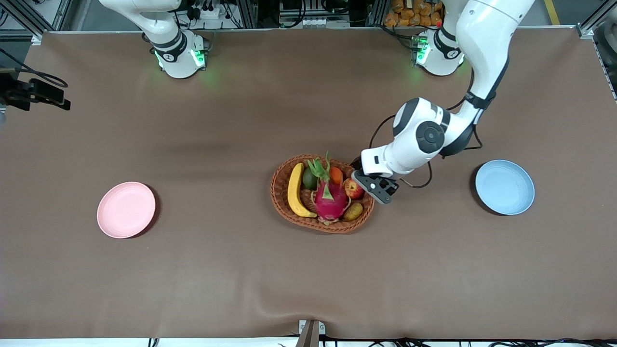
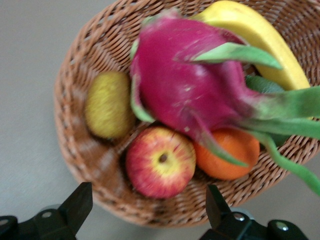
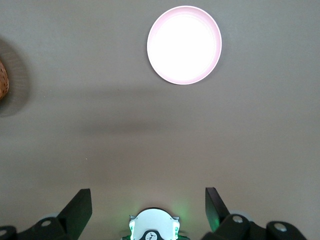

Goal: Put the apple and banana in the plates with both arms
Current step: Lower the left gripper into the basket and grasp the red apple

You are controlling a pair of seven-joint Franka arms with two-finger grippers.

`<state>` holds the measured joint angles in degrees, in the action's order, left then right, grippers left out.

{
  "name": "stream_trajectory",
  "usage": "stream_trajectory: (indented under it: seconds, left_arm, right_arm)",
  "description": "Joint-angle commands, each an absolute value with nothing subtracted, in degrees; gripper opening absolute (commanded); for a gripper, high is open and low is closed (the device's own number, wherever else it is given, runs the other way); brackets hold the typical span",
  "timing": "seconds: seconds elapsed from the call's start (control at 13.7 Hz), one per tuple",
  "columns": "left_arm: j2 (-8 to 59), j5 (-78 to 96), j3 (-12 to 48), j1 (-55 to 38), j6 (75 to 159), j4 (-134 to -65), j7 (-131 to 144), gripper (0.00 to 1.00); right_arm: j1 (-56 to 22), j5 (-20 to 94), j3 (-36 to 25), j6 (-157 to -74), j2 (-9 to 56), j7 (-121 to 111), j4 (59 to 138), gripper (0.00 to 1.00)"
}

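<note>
Left gripper (image 2: 148, 207), jaws spread and empty, hangs over the basket (image 1: 279, 190) rim just beside the apple (image 2: 160, 161). The banana (image 1: 294, 190) lies in the basket's other end. Right gripper (image 3: 148, 206), likewise spread, moves high above the table near the pink plate (image 3: 184, 44); the blue plate (image 1: 504, 187) is bare.

Left hand (image 2: 149, 210) open, arm stretched low; right hand (image 3: 149, 207) open, raised.

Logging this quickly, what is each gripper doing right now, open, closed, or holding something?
Left gripper: open, empty, over the basket edge by the apple.
Right gripper: open, empty, above bare table, moving.
</note>
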<state>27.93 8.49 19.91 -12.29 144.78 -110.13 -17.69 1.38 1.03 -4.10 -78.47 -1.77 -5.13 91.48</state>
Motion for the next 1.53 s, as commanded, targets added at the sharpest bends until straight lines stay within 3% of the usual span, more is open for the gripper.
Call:
stream_trajectory:
  seconds: [0.0,0.95,1.02,1.17,1.31,1.46]
  left_arm:
    - [29.8,8.8,19.5,-13.7,148.4,-109.4,-17.1,1.0]
    - [33.5,5.5,19.1,-14.9,152.2,-109.6,-17.1,0.99]
    - [33.6,5.4,19.1,-14.9,152.2,-109.6,-17.1,0.96]
    - [33.6,4.4,19.1,-14.8,152.2,-109.7,-17.1,0.79]
    - [33.7,2.3,19.0,-14.7,152.2,-109.8,-17.1,0.53]
    - [33.6,2.2,18.9,-14.6,152.1,-109.9,-17.0,0.43]
  right_arm:
    - [1.0,1.2,-4.0,-79.1,-1.0,-5.0,91.7,1.0]
    - [0.0,4.7,-4.0,-80.6,3.3,-5.1,91.8,1.0]
    - [0.0,4.7,-4.0,-80.6,3.3,-5.1,91.8,1.0]
    - [-0.1,4.8,-4.0,-80.7,3.3,-5.1,92.2,1.0]
    - [-0.3,6.0,-4.0,-81.0,3.5,-5.1,92.5,1.0]
    - [-0.4,7.1,-4.0,-81.1,4.4,-5.1,92.7,1.0]
